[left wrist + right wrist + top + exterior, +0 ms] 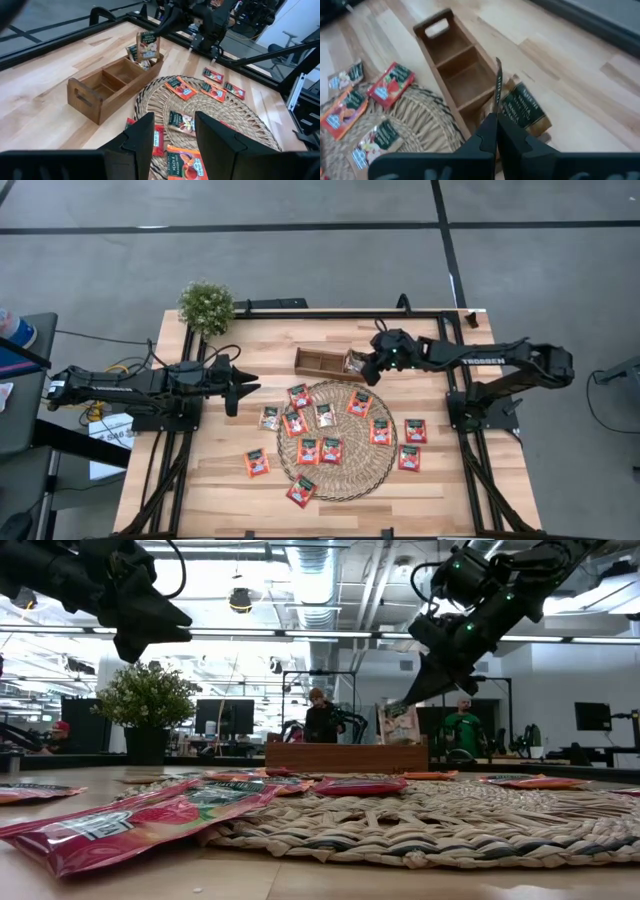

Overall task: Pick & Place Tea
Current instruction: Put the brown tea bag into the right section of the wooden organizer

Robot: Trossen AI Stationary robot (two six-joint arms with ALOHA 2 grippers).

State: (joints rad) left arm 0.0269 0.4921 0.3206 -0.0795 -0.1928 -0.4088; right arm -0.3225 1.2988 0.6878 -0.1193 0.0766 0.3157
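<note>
- Two arms are in your scene, but only the right one is working: the right gripper (362,370) hangs over the end compartment of the wooden tray (318,363) nearest it, fingers pressed together on the top edge of one pale sachet (148,46).
- You can see in the left wrist view that this sachet hangs upright, its lower edge still above that end compartment. Held by its top edge, it can likely slide in on end rather than lie flat.
- Your right wrist view shows the same sachet edge-on between the fingertips, with another dark-printed sachet (522,107) leaning at the tray's end. Whether that one is inside or just outside the wall, you cannot tell from here.
- The other two compartments look bare, so by my reading you are early in the filling.
- The remaining tea (330,448) lies flat, mostly on the round woven mat (345,485); a few red sachets sit on the bare tabletop (200,480) just beside the mat.
- Your left gripper (243,384) waits above the tabletop near the mat's edge, fingers spread and holding nothing, pointed toward the sachets, probably placed for a later pick.
- A potted plant (206,305) stands at the far left corner, well apart from the work.
- If you release now, watch that the sachet does not tip over the tray wall.
</note>
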